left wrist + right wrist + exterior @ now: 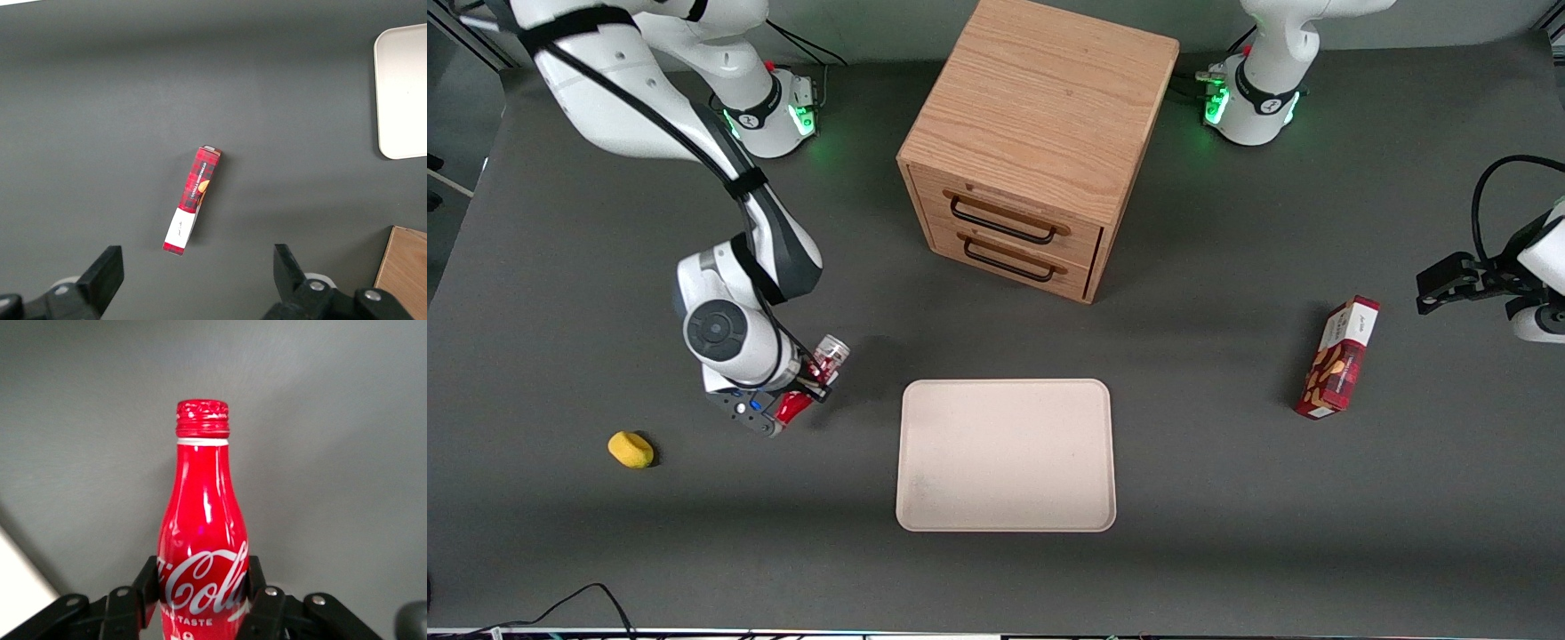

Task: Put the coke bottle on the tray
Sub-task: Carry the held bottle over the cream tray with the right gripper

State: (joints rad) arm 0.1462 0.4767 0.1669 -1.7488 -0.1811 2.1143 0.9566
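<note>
Left of centre, the end effector (pixel 805 393) gripped the bottle (pixel 811 382) tilted; it was held up beside the tray (pixel 1005 455).

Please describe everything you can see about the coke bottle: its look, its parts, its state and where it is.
The coke bottle is slim, glossy red, with a contoured body, white script logo, a white ring under its red screw cap, and a silver base showing in the front view. The cap is on. The end effector is shut on its body, fingers pressing both sides. It appears lifted and tilted, beside the tray, toward the working arm's end of the table, not yet over the tray.
</note>
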